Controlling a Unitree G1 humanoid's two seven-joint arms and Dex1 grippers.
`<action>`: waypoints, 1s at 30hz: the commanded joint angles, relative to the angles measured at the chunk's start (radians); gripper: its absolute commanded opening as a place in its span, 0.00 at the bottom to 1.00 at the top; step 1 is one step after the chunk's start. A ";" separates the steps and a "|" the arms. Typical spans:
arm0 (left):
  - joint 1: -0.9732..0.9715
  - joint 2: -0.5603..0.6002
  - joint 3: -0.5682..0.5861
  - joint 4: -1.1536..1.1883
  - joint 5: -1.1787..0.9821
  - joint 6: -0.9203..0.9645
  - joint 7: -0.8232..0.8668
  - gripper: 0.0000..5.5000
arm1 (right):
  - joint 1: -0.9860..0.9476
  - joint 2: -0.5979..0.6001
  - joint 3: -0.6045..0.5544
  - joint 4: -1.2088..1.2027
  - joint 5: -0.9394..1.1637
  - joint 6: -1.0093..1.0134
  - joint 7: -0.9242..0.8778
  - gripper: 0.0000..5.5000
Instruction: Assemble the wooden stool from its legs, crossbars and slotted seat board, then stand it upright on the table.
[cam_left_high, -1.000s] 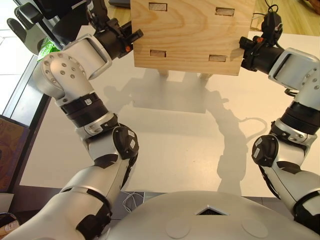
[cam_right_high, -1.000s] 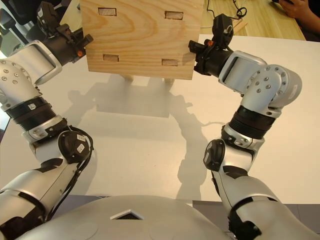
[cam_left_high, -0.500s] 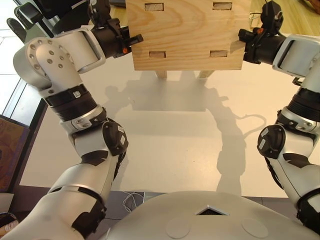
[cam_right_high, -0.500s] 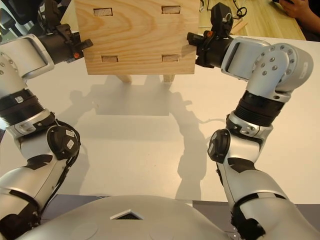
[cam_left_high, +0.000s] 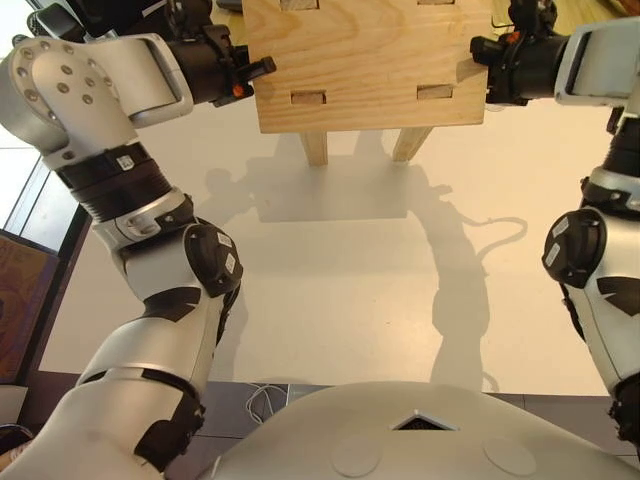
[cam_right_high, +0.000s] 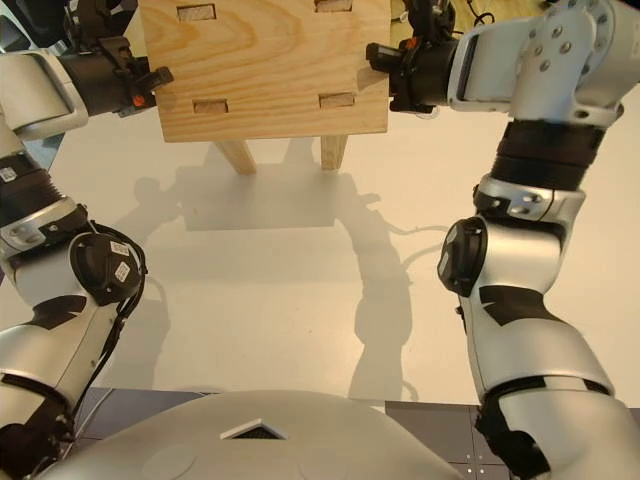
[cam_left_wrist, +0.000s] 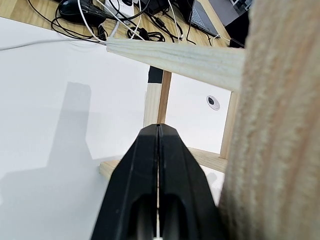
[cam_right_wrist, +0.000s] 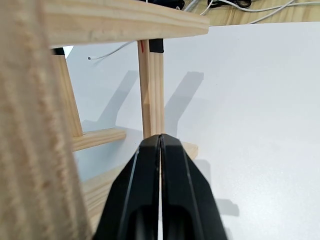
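Wooden stool (cam_left_high: 365, 60), put together by the look of it, upright at the far side of the white surface (cam_left_high: 340, 290). Seat board (cam_left_high: 370, 40) on top, leg tenons filling its slots (cam_left_high: 308, 98). Two near legs (cam_left_high: 316, 148) splaying out below the board's front edge, a crossbar (cam_right_wrist: 97, 138) joining legs lower down. Feet showing below the board, hanging clear of the surface.

Left pincer (cam_left_high: 258, 72) closed, fingers together with nothing between them, reaching in under the board's left end. Right pincer (cam_left_high: 478, 62) likewise closed and empty, reaching in under the right end. Held, then, from beneath at both ends rather than by any clamp.

Judged stiff and fairly light: pale softwood, thin legs, flat board. Rigid enough to be held up at its ends without bending. Smooth on the sawn edges, though, so liable to slide off or pivot over two narrow contact points at any tilt or unevenness of height. Joints probably only pushed in, so unwise to pull up on the board alone with a leg snagged.

Workable hold as now, under opposite ends of the board at matching height. Safer, perhaps, with a pincer opened around a leg or the board's rim. Lowering best kept level, all feet meeting the surface together.
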 joint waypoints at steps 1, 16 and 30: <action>-0.101 -0.017 0.022 0.085 -0.029 0.015 0.006 0.00 | -0.189 0.011 0.079 0.161 0.030 0.006 0.090 0.01; -0.317 0.063 0.010 0.514 0.134 -0.087 0.043 0.00 | -0.415 0.017 0.148 0.719 -0.165 -0.252 0.203 0.01; -0.377 0.100 -0.028 0.994 0.182 -0.463 0.049 0.00 | -0.416 0.085 -0.015 0.932 -0.214 -0.489 0.012 0.01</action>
